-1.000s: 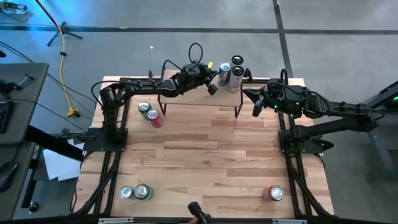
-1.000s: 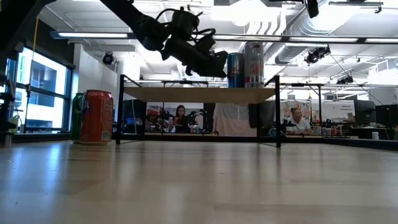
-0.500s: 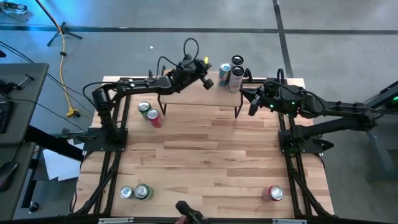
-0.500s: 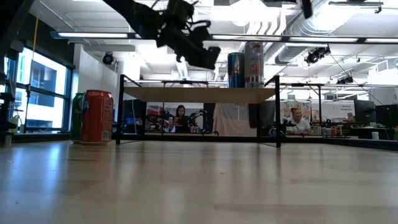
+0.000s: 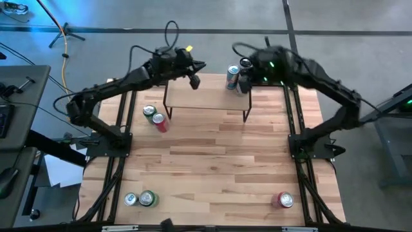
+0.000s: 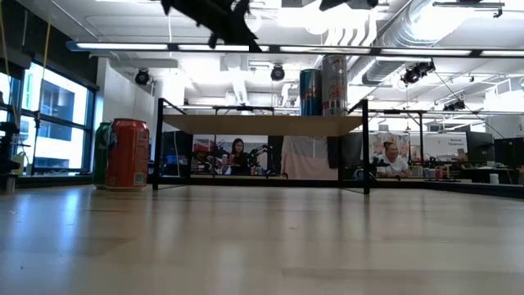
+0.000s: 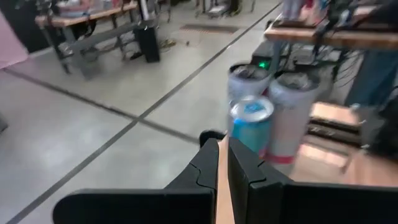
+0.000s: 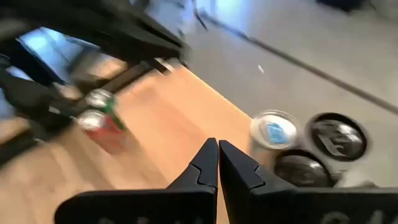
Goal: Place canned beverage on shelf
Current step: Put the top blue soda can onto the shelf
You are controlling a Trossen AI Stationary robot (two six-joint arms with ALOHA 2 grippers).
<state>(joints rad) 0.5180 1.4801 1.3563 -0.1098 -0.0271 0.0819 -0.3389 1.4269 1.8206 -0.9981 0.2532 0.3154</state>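
The shelf [image 5: 205,96] is a small light-wood board on black legs at the table's far middle. Three canned beverages stand upright on its far right corner: a blue one [image 5: 233,76] and two others [image 5: 244,64] [image 5: 243,84]. They also show in the low view [image 6: 310,92] and in both wrist views [image 7: 252,121] [image 8: 273,134]. My left gripper [image 5: 194,81] [image 7: 222,146] is shut, high above the shelf's far left part, holding nothing. My right gripper [image 5: 248,75] [image 8: 217,152] is shut, above the three cans, tipped downward, holding nothing.
A green can [image 5: 149,112] and a red can [image 5: 159,122] stand on the table left of the shelf. Two cans [image 5: 131,200] [image 5: 147,198] sit near the front left corner, one red can [image 5: 284,200] near the front right. Bare tabletop lies between.
My left gripper has risen and drawn back toward the table's left, away from the cans on the shelf. My right gripper has swung from beside the shelf's right end up and toward the far edge, over the cans, tipping downward. The cans have stayed put.
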